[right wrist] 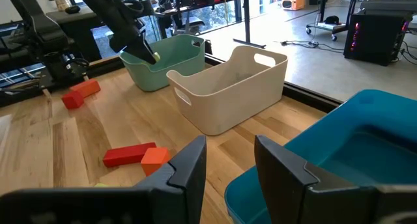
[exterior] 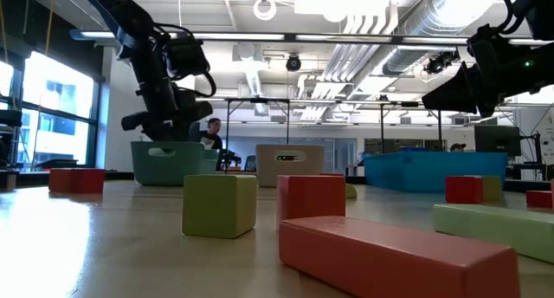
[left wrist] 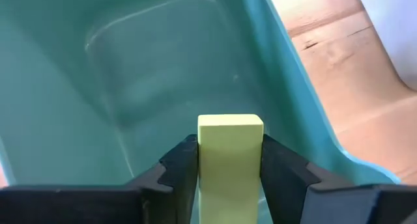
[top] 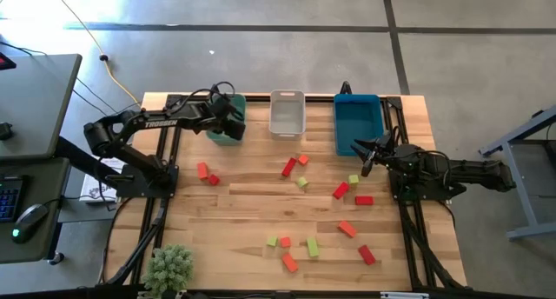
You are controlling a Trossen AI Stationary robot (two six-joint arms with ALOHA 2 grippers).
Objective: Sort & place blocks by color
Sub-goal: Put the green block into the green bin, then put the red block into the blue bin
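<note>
High view: left gripper (top: 228,116) sits over the green bin (top: 217,136) at upper centre-left of the frame. White bin (top: 287,115) and blue bin (top: 358,125) stand in a row to its right. Right gripper (top: 365,151) hovers by the blue bin's lower edge, centre-right. The blocks (top: 300,179) lie scattered over the table (top: 243,221), mid-frame to lower right, with two red ones at left.

Low view: left arm hangs above the green bin at upper left; blocks fill the foreground; a person shows far behind the bins.

Left wrist view: jaws pinch a yellow-green block (left wrist: 230,152), bottom centre, directly above the green bin's bare floor.

Right wrist view: jaws spread, nothing between them, over the blue bin's near rim at lower right; a red bar and an orange cube lie lower left.

Judgement: step in hand is dropping the yellow-green block into the green bin. Next move calls for parting the left jaws, then lifting clear of the bin wall. Most blocks remain unsorted.
</note>
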